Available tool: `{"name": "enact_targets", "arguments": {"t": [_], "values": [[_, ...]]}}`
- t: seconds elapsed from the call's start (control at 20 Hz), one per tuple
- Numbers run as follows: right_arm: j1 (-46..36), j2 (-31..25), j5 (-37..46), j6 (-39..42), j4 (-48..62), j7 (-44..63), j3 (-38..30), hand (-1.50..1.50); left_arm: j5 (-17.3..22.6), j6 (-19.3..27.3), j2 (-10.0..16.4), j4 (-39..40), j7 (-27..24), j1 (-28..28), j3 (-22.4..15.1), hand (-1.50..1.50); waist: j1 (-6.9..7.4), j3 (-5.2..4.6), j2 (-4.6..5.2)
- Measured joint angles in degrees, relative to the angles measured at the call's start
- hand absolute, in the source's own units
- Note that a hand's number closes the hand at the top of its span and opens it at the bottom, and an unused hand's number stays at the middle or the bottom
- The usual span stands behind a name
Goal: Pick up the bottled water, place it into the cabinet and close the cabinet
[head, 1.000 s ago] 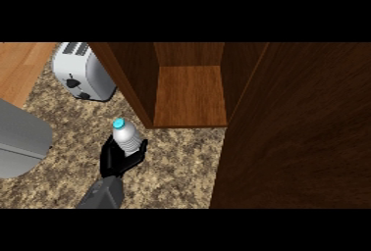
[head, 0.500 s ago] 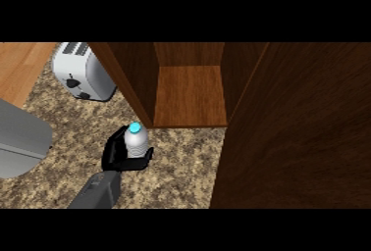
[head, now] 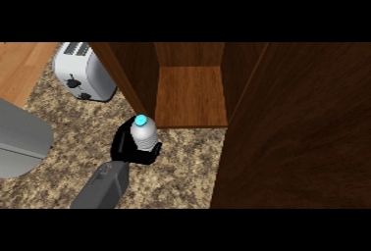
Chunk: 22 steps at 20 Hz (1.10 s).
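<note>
Granite surface [head: 72, 127]: left robot hand [head: 130, 148] grips the bottle [head: 144, 131]; keep it upright, lifting far-right into the cabinet [head: 192, 95].

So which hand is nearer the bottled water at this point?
Left. The left hand is curled round the bottled water, holding it upright just in front of the cabinet shelf. The right hand does not show in the head view.

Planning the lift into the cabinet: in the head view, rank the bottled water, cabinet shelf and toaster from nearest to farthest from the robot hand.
1. The bottled water, held in the robot hand.
2. The cabinet shelf, just up and right.
3. The toaster, far upper left.
</note>
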Motion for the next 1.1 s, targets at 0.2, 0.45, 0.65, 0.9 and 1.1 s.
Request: {"name": "enact_targets", "arguments": {"t": [0.2,0.45,0.65,0.9,1.1], "values": [[-0.26,-0.06,-2.13,1.96,0.68,-0.48,-4.25,-1.5,4.04,1.92,0.58,-1.65,2.68,0.28,-3.06,1.5,-0.14,0.05,0.03],[1.23,0.83,-4.09,4.38,1.76,-2.45,-7.4,-1.5,9.73,5.0,1.47,-4.23,6.26,1.36,-6.48,1.5,-0.43,0.17,-0.09],[1.15,1.14,-5.89,6.17,3.47,-3.61,-9.65,-1.5,12.82,7.91,1.97,-6.1,7.56,2.14,-8.79,1.5,-0.65,0.23,-0.07],[0.86,1.33,-8.88,8.23,5.32,-4.72,-11.96,-1.5,15.4,11.64,2.86,-8.24,8.19,3.29,-11.45,1.5,-1.38,0.31,-0.15],[0.87,1.19,-12.69,10.17,6.5,-5.7,-13.73,-1.5,17.0,15.2,3.55,-9.65,8.2,4.17,-12.87,1.5,-2.18,0.43,-0.22]]}}
